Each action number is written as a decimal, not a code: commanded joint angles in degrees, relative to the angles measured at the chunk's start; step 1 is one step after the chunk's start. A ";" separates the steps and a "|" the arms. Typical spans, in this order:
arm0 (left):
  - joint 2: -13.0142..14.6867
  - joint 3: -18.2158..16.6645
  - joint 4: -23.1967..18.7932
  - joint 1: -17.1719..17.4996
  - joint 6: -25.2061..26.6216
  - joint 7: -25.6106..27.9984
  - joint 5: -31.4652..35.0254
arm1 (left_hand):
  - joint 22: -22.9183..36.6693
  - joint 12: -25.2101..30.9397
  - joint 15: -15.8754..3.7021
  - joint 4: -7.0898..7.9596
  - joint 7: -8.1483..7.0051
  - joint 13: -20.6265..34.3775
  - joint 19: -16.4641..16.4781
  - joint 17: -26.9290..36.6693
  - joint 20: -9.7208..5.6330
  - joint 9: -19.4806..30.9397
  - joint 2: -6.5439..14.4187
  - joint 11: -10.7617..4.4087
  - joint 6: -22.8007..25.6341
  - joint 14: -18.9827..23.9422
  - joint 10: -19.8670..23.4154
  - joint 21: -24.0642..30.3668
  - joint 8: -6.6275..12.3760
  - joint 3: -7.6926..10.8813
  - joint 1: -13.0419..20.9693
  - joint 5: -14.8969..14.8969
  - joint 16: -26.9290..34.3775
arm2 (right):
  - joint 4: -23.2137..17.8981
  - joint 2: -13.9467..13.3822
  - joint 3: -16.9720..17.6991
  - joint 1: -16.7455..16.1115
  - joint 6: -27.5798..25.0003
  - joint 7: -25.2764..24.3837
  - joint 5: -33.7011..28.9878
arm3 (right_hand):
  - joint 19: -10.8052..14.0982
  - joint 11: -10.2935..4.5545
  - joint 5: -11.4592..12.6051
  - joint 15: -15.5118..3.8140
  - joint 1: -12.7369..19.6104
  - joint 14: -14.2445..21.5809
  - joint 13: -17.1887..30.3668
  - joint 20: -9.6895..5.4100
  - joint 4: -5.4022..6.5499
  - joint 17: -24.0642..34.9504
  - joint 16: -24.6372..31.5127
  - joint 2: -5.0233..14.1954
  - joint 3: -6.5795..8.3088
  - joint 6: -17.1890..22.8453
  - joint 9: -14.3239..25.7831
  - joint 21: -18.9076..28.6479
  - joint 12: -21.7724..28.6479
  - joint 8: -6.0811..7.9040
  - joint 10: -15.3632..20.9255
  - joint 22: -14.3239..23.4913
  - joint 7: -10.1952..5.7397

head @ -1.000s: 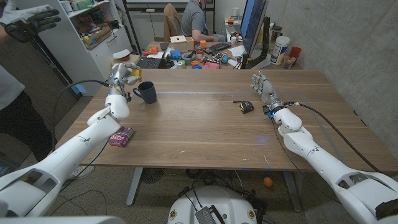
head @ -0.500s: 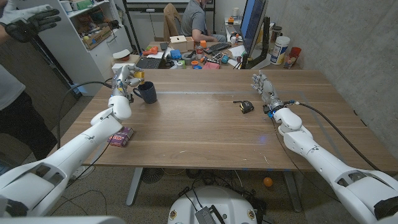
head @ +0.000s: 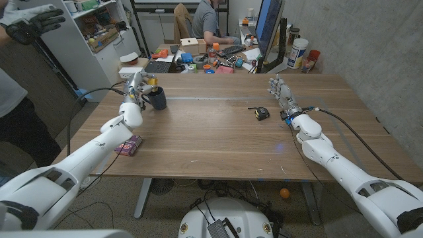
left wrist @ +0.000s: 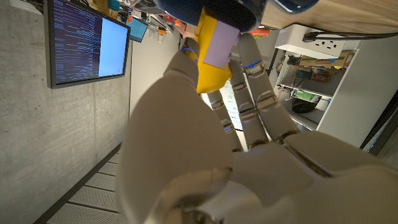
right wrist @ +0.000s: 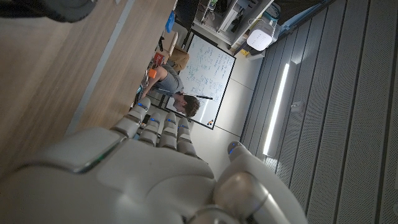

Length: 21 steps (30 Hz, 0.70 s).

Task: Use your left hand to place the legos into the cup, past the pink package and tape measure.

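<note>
A dark blue cup (head: 157,98) stands at the table's far left. My left hand (head: 135,85) hovers just beside and above its rim, pinching a yellow lego (head: 151,80) between thumb and fingers. In the left wrist view the yellow lego (left wrist: 213,55) sits at my fingertips right against the cup (left wrist: 227,10). The pink package (head: 129,144) lies nearer the front left edge, under my left forearm. A black and yellow tape measure (head: 262,113) lies right of centre. My right hand (head: 281,91) stands at the far right, fingers stretched out, holding nothing.
Behind the table's far edge are a keyboard (head: 158,66), boxes and small clutter (head: 213,64), a monitor (head: 268,30) and a seated person (head: 210,21). Another person's gloved hand (head: 30,23) shows at the upper left, beside a shelf (head: 99,33).
My left hand has moved right and slightly down, bringing the yellow lego from left of the cup to just over its rim. The right arm has stayed still.
</note>
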 commanded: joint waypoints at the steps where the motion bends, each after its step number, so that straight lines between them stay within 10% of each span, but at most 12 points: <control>1: 2.40 1.35 -2.20 -0.38 1.82 -5.79 -0.99 | -0.27 -2.40 -15.32 2.00 0.21 -1.94 -0.85 -2.94 -3.70 -0.02 7.67 -2.11 1.98 3.79 -1.12 1.83 -1.89 -0.78 2.82 0.28 -5.16 | 0.79 0.28 0.08 0.52 0.32 0.21 0.16 | 0.20 0.18 0.28 0.37 0.03 0.21 0.16 -0.05 0.02 -0.08 -0.01 -0.24 -0.19 -0.30 0.16 0.33 0.00 -0.10 0.04 0.25 0.02; 7: 3.78 1.04 -4.49 0.22 3.14 -8.43 -1.71 | -0.84 -5.86 -15.10 3.56 -2.22 -4.37 -2.90 -8.18 -0.03 0.05 4.91 -2.75 0.32 2.21 -2.33 1.60 -3.38 -2.12 -4.42 0.12 -10.95 | 1.41 0.52 -0.05 0.93 0.65 0.45 0.06 | 0.21 0.22 0.31 0.32 0.03 0.22 0.16 -0.06 0.02 -0.08 -0.01 -0.20 -0.23 -0.40 0.16 0.33 -0.01 -0.13 0.02 0.25 0.02; 21: 5.54 -0.23 -8.39 2.12 4.12 -9.59 -2.13 | -1.01 -7.72 -13.29 3.90 -3.46 -5.16 -8.62 -11.29 7.10 0.15 4.26 -3.41 -0.59 -1.27 -2.35 -1.10 -4.16 -2.08 -8.11 0.15 -15.04 | 1.72 0.60 0.06 1.06 1.01 0.60 0.22 | 0.24 0.12 0.37 0.37 0.08 0.29 0.16 -0.07 0.03 -0.08 -0.01 -0.06 -0.32 -0.47 0.15 0.35 0.00 -0.12 0.01 0.25 -0.09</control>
